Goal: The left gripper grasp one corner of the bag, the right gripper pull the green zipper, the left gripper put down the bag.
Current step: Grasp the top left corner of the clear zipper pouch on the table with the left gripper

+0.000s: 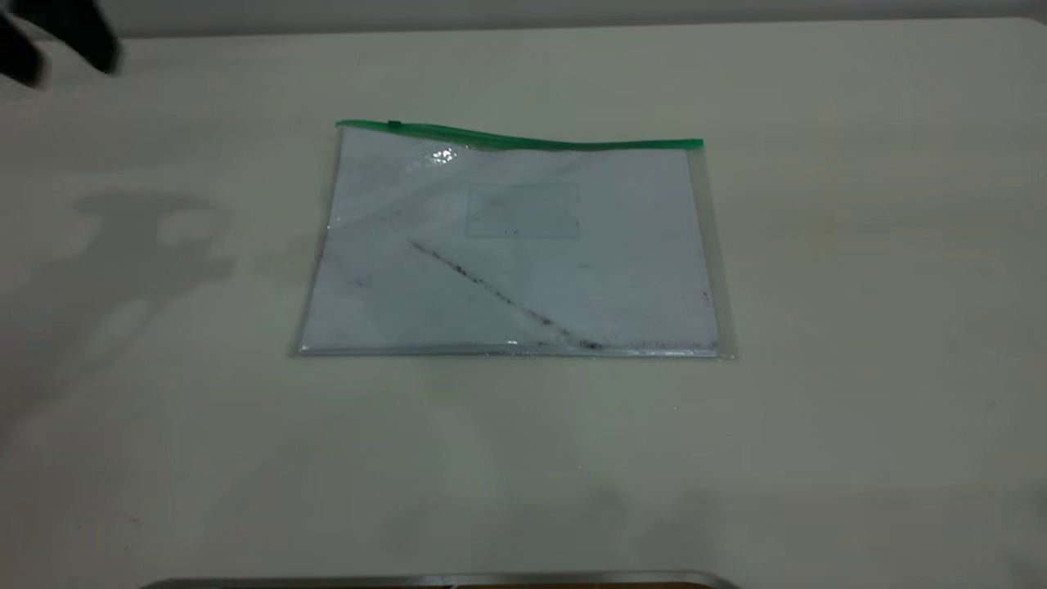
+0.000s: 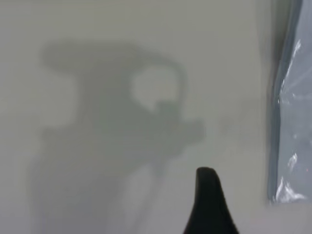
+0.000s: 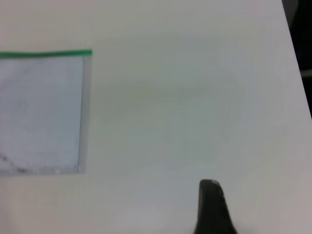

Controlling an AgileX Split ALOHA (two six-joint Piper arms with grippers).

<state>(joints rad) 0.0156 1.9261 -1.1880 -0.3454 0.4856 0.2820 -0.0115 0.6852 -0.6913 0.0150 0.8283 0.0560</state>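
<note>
The bag (image 1: 511, 254) lies flat in the middle of the table, white paper and a dark diagonal smudge showing through the clear plastic. The green zipper (image 1: 523, 139) runs along its far edge, with the small slider tab (image 1: 394, 124) near the left end. My left gripper (image 1: 61, 45) hovers open at the far left corner of the table, well clear of the bag. Its wrist view shows one black finger (image 2: 207, 200) and the bag's edge (image 2: 295, 112). My right gripper is outside the exterior view. Its wrist view shows one finger (image 3: 210, 207) over bare table, apart from the bag's corner (image 3: 39, 112).
The left arm's shadow (image 1: 139, 245) falls on the table left of the bag. A metal rim (image 1: 442, 581) lines the near table edge. In the right wrist view the table's edge (image 3: 297, 73) is close, with darkness beyond it.
</note>
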